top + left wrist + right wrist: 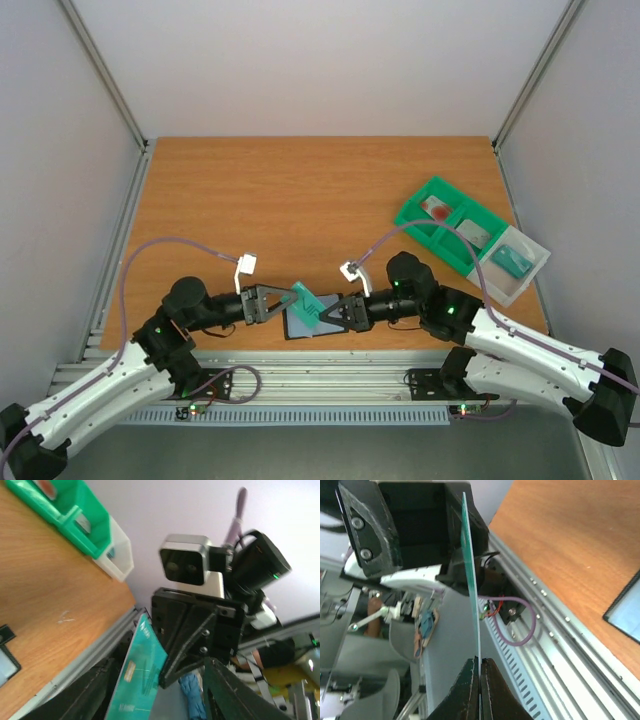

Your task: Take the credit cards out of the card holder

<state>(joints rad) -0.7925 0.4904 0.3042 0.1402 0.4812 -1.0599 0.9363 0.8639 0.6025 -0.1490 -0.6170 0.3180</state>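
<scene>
The black card holder [298,330] lies open on the table near the front edge, its grey-blue inside up. Parts of it show in the left wrist view [6,656] and the right wrist view [626,611]. My right gripper [327,311] [480,663] is shut on the edge of a teal card with a gold chip [304,300] [142,672] [471,565] and holds it upright above the holder. My left gripper [290,300] [162,690] is open, its fingers on either side of that card. No pale grey credit card shows clearly.
A green compartment tray [412,214] [75,522] stands at the right with a red item [437,208] in it. A white bin [535,268] [120,560] next to it holds a teal item [512,262]. The metal rail [330,380] runs along the table's front edge.
</scene>
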